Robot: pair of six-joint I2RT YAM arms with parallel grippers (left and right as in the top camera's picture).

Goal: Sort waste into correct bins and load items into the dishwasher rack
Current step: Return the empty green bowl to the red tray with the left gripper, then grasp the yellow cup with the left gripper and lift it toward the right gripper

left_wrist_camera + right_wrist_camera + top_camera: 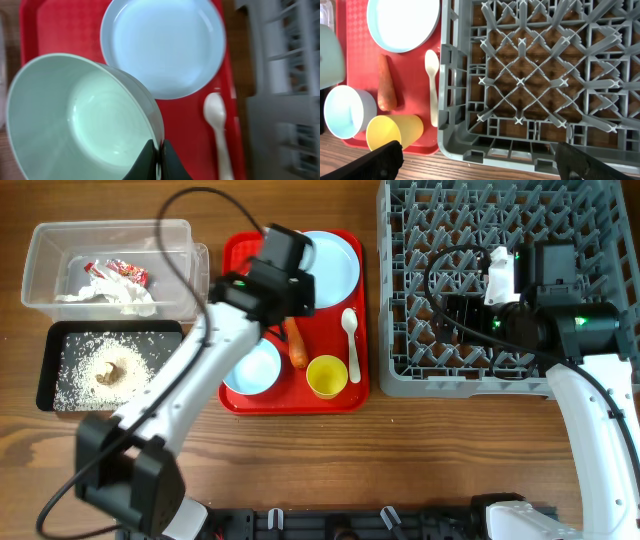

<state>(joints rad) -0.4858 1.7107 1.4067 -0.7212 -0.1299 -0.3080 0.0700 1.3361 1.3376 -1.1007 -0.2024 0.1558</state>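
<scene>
- A red tray lies flat on the table, near the middle. It is a rectangle with round corners and a low raised edge.
- Up close, the floor of the tray shows a pattern of tiny squares.
- The table is brown wood. Darker lines in the wood run from side to side.

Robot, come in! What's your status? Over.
Left end effector shut on pale blue-green bowl, above red tray. Right end effector open over grey plastic pegged rack. Nothing blocking.
</scene>
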